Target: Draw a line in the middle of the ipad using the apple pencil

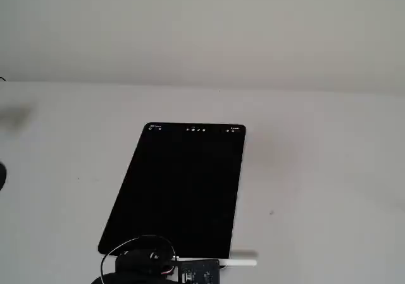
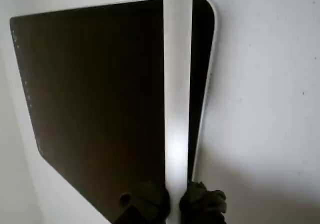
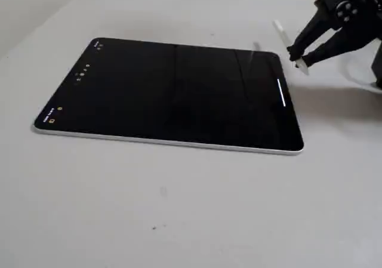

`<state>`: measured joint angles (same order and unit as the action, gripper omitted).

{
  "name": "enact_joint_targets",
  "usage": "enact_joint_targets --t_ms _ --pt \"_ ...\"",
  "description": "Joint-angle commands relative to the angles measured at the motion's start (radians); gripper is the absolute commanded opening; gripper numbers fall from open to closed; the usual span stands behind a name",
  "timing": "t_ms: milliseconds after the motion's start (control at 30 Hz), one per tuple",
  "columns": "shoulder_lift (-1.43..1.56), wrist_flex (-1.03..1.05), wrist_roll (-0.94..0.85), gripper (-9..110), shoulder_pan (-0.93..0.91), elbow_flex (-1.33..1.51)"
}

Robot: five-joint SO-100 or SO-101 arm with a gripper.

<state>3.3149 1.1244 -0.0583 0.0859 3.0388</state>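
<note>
One dark iPad point(image 3: 173, 92) lies flat on the pale table point(image 3: 197, 208); just past its short edge in a fixed view, the black gripper point(image 3: 296, 58) is clamped around a white Apple Pencil point(image 2: 177, 99), held above the table.
</note>
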Motion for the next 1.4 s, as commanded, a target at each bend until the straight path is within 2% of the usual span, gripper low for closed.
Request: enact_joint_targets --t_ms 0,233,400,567,733,867,1233,1367 --pt "0.009 -0.058 -0.147 0 0.018 0.008" --pt "0.009 -0.279 -0.546 0 0.057 0.0" --pt "0.011 -0.638 -0.795 0 0.064 0.091" --pt "-0.126 -1.002 -0.931 0 0.124 0.094" --pt "-0.591 -1.463 -1.045 0 0.164 0.014" --pt "-1.0 -1.707 -1.08 0 0.153 -0.175" --pt "-1.847 -2.197 -1.2 0 0.137 -0.655" --pt "-2.045 -2.224 -1.218 0 0.129 -0.83"
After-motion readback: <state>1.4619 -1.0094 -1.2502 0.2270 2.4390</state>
